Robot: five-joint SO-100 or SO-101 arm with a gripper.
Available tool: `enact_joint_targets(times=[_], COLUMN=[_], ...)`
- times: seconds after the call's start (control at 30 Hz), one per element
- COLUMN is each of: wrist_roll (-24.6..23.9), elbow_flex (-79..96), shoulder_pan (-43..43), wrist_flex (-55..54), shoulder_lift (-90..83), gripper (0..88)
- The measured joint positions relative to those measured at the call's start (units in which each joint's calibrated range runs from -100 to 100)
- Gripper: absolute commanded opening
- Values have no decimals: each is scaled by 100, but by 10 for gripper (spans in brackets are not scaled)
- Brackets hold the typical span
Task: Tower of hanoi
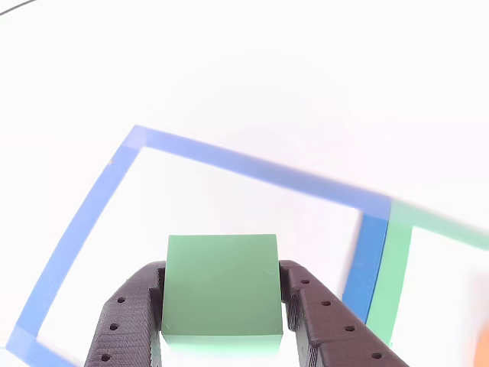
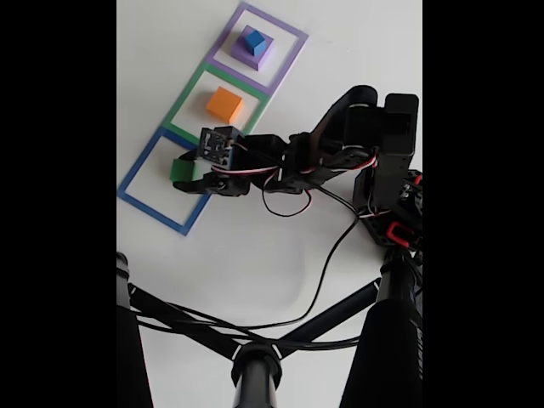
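My gripper [image 1: 221, 306] is shut on the green cube [image 1: 222, 284], its dark fingers [image 1: 126, 313] pressing both sides. In the fixed view the gripper [image 2: 189, 172] holds the green cube [image 2: 181, 169] inside the blue square outline [image 2: 136, 166]. The orange cube [image 2: 225, 104] sits in the green outline [image 2: 189, 89]. A small blue cube [image 2: 252, 39] rests on the pale-purple slab [image 2: 255, 56] inside the purple outline [image 2: 287, 59]. Whether the green cube touches the table I cannot tell.
The arm's base [image 2: 387, 183] with loose cables stands at the right of the white table. A black stand with bars [image 2: 255, 348] crosses the lower part of the fixed view. An orange patch [image 1: 482, 348] shows at the right edge of the other view.
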Motion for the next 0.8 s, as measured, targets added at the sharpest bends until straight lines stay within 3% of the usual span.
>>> enact_joint_targets(times=[0.2, 0.37, 0.6, 0.8], wrist_roll=[0, 0, 0, 0], elbow_flex=[-313, -1584, -4125, -6327], shoulder_pan=[82, 409, 909, 1228], wrist_flex=[2440, 5385, 9342, 11910], shoulder_lift=[-1815, -3048, -3436, -3444], gripper=[56, 50, 51, 52])
